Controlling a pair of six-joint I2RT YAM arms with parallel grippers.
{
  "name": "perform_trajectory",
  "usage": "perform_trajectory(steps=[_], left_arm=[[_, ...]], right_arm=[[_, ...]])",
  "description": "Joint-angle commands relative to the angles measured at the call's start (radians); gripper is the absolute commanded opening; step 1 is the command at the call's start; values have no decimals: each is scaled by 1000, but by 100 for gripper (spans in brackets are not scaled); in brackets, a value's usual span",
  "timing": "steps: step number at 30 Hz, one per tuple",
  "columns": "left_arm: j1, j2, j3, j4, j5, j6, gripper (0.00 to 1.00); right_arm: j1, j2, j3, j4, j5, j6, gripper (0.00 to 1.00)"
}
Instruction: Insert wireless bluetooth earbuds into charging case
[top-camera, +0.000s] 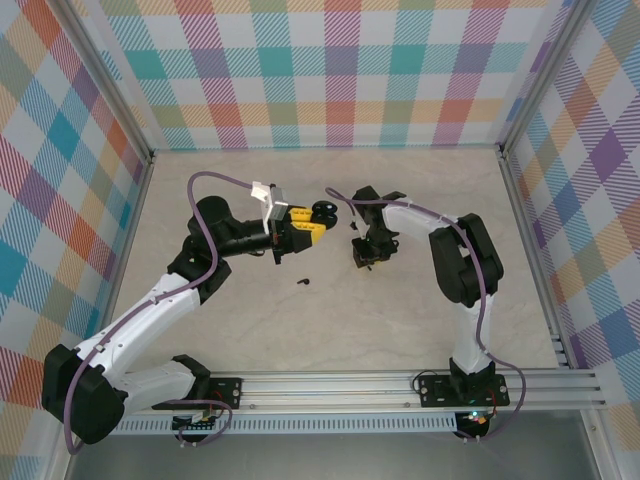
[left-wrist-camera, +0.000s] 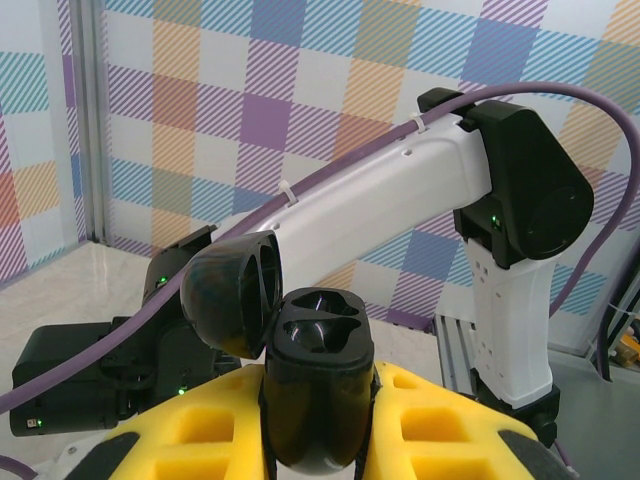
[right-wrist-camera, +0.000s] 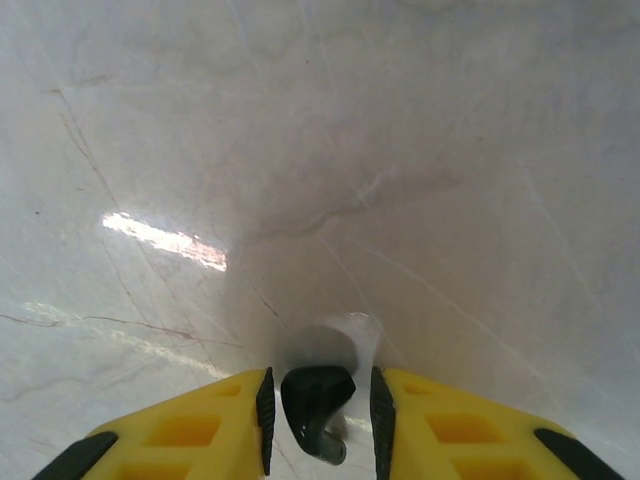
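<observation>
On the left, the left gripper (top-camera: 303, 224) clamps the open black charging case (left-wrist-camera: 318, 345). Near its right, the right gripper (top-camera: 364, 256) has a black earbud (right-wrist-camera: 312, 395) between its fingers; whether it grips, I cannot tell. The case lies left of this earbud.

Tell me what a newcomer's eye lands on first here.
The left gripper holds an open black charging case in its yellow fingers, lid flipped back, both wells empty. A black earbud sits between the fingers of the right gripper, over the marble table. A small dark object, likely another earbud, lies loose on the table near the left gripper.
</observation>
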Motion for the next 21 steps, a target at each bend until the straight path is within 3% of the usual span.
perform_trajectory(steps=[1, 21], left_arm=[[7, -21, -3, 22, 0, 3, 17], [7, -16, 0, 23, 0, 5, 17]], right_arm=[[4, 15, 26, -42, 12, -29, 34], [39, 71, 70, -34, 63, -78, 36]])
